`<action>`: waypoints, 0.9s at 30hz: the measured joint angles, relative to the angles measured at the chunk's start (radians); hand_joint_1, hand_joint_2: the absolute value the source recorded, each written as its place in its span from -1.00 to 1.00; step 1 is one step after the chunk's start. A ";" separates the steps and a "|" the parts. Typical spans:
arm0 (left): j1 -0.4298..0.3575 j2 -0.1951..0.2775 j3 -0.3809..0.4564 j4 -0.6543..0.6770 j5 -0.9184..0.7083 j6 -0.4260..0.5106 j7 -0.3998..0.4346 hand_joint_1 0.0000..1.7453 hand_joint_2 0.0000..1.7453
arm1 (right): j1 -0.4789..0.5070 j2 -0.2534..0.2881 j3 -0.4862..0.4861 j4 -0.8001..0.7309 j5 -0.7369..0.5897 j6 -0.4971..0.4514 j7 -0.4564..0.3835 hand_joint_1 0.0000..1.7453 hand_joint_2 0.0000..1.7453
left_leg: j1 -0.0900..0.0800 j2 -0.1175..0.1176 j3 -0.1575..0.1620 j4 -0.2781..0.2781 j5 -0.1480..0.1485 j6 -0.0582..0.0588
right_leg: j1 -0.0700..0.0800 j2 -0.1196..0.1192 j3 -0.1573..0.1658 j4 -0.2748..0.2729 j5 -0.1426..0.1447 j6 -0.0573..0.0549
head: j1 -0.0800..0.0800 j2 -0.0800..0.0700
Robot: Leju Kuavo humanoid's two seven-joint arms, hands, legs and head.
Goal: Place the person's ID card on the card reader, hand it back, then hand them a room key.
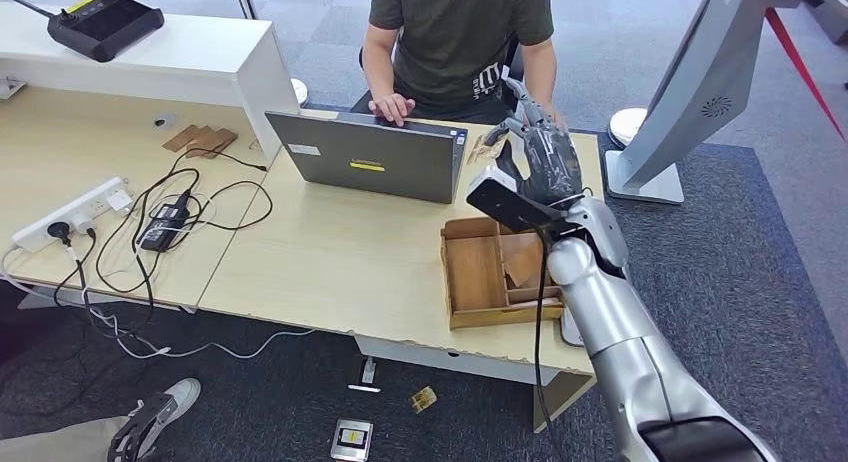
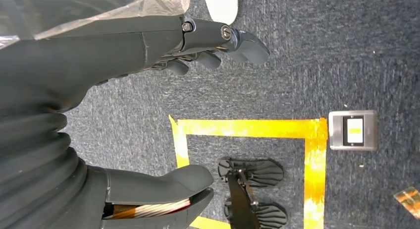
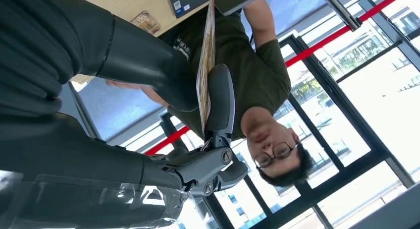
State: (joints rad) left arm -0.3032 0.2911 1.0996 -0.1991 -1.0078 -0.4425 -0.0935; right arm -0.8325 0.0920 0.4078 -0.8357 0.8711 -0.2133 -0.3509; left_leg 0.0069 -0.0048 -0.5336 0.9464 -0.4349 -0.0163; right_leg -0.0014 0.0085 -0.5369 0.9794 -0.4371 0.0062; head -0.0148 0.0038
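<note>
My right hand is raised over the far right edge of the desk, right in front of the seated person. In the right wrist view the thumb and a finger pinch a thin tan printed card, seen edge-on and pointing toward the person. One of the person's hands rests on the grey laptop. A wooden tray holding wooden cards sits on the desk below my right forearm. My left hand hangs over the carpet with its fingers apart and nothing in it.
A power strip with tangled black cables lies on the desk's left part. A black antenna device sits on the white counter. A white kiosk stand rises at the right. A small silver box lies on the floor.
</note>
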 joint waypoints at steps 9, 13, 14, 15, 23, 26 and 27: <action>-0.034 -0.027 -0.007 0.000 -0.022 0.002 0.011 -1.00 1.00 | -0.186 0.032 -0.025 0.195 0.004 0.011 0.052 1.00 1.00 | 0.000 0.000 -0.003 0.001 0.000 0.000 | -0.001 0.000 -0.004 0.000 0.001 0.001 | 0.000 0.000; -0.045 -0.042 -0.014 0.000 -0.038 0.000 0.019 -1.00 1.00 | -0.261 0.042 -0.032 0.274 0.025 0.080 0.156 1.00 1.00 | 0.000 0.000 -0.003 0.001 0.000 0.000 | -0.001 0.000 -0.004 0.000 0.001 0.000 | 0.000 0.000; -0.047 -0.045 -0.015 0.000 -0.042 0.000 0.020 -1.00 1.00 | -0.275 0.044 -0.033 0.288 0.029 0.099 0.187 1.00 1.00 | 0.000 0.000 -0.003 0.001 0.000 0.000 | -0.001 0.000 -0.004 0.000 0.001 0.000 | 0.000 0.000; -0.049 -0.048 -0.017 0.000 -0.045 0.000 0.022 -1.00 1.00 | -0.288 0.046 -0.035 0.302 0.034 0.118 0.216 1.00 1.00 | 0.000 0.000 -0.003 0.001 0.000 0.000 | -0.001 0.000 -0.004 0.000 0.001 0.000 | 0.000 0.000; -0.075 -0.071 -0.033 0.000 -0.065 -0.003 0.029 -1.00 1.00 | -0.372 0.067 -0.039 0.397 0.100 0.211 0.343 1.00 1.00 | 0.000 0.000 -0.003 0.001 0.000 0.000 | -0.001 0.000 -0.004 0.000 0.001 0.001 | 0.000 0.000; -0.081 -0.078 -0.037 0.000 -0.070 -0.005 0.030 -1.00 1.00 | -0.382 0.076 -0.039 0.421 0.123 0.233 0.369 1.00 1.00 | 0.000 0.000 -0.003 0.001 0.000 0.000 | -0.001 0.000 -0.004 0.000 0.001 0.001 | 0.000 0.000; -0.083 -0.079 -0.037 0.000 -0.071 -0.005 0.030 -1.00 1.00 | -0.383 0.078 -0.039 0.428 0.128 0.237 0.375 1.00 1.00 | 0.000 0.000 -0.003 0.001 0.000 0.000 | -0.001 0.000 -0.004 0.000 0.001 0.001 | 0.000 0.000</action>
State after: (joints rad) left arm -0.3858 0.2118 1.0622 -0.1987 -1.0791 -0.4473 -0.0633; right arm -1.2158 0.1699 0.3691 -0.4081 0.9986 0.0240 0.0243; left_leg 0.0066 -0.0046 -0.5365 0.9477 -0.4349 -0.0163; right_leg -0.0020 0.0090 -0.5406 0.9795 -0.4361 0.0067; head -0.0149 0.0038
